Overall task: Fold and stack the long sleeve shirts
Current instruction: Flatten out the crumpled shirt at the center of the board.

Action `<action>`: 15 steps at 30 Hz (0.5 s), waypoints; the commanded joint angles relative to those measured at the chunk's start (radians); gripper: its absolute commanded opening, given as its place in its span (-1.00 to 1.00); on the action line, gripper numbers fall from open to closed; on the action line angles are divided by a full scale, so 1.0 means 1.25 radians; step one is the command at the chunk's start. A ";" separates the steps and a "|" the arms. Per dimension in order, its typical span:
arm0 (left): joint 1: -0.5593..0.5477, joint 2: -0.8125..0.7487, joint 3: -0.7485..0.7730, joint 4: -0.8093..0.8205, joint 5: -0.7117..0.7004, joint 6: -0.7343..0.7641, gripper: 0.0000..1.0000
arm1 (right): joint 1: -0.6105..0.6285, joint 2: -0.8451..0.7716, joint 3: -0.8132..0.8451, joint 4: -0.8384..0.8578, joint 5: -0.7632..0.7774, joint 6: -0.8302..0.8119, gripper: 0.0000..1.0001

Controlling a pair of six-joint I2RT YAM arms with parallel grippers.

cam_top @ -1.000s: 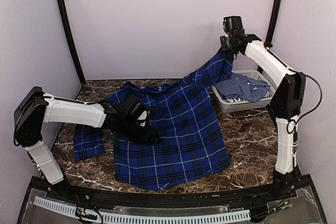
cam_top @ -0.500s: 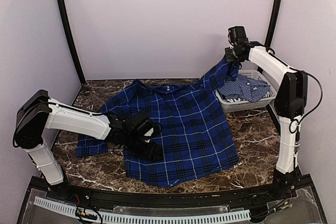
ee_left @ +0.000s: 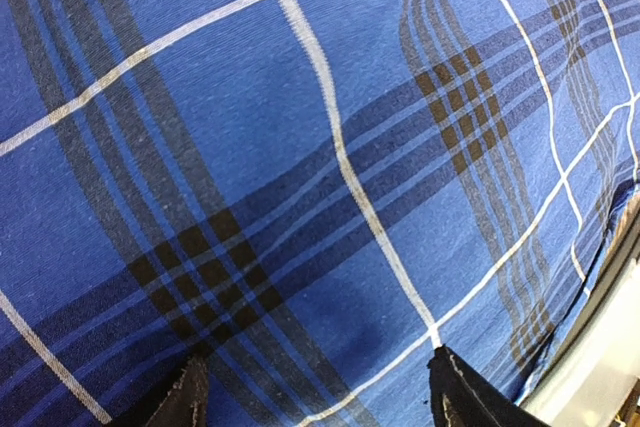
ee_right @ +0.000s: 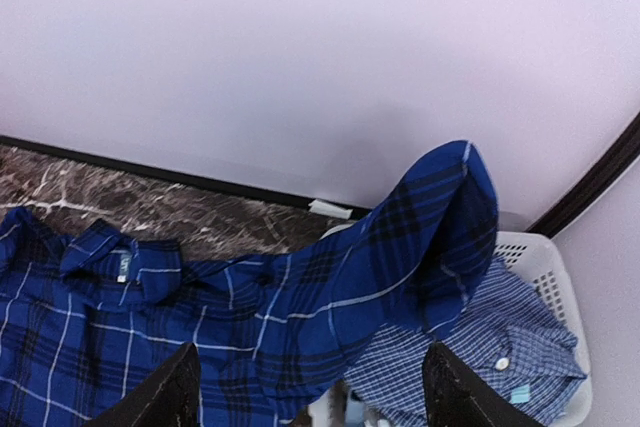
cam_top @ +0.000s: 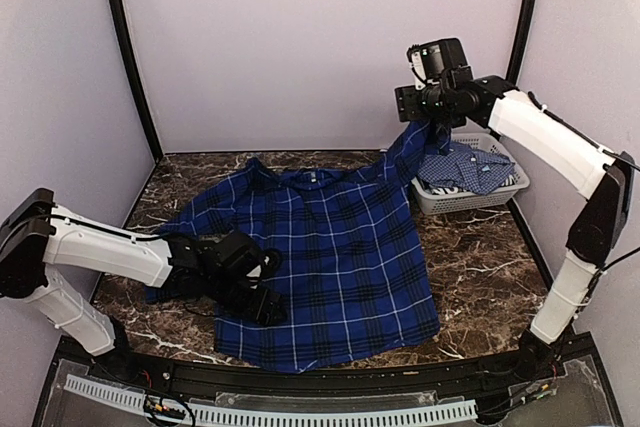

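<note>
The dark navy plaid long sleeve shirt (cam_top: 330,247) lies spread on the marble table, collar toward the back wall. Its right sleeve (cam_top: 412,147) rises toward the basket, and its tip (ee_right: 445,217) stands up loose ahead of my right gripper (ee_right: 311,349). That gripper (cam_top: 433,127) is open, with no cloth between its fingers. My left gripper (cam_top: 262,299) is low over the shirt's near-left part. It stands open over flat plaid cloth (ee_left: 300,147), its fingertips (ee_left: 452,375) well apart. The lighter fine-checked shirt (cam_top: 465,167) lies crumpled in the basket.
A pale lattice basket (cam_top: 502,144) stands at the back right against the wall, and its rim (ee_right: 555,257) shows in the right wrist view. Black frame posts run up both back corners. The shirt's hem lies close to the table's front edge (cam_top: 300,375).
My right gripper has opened and let go of the sleeve, moving left. My left arm has pulled back toward the near left. The shirt now lies flatter and nearer the front.
</note>
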 commanded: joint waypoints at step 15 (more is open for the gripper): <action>-0.032 -0.204 0.058 -0.287 -0.020 -0.093 0.52 | 0.194 0.024 -0.447 0.213 -0.289 0.233 -0.27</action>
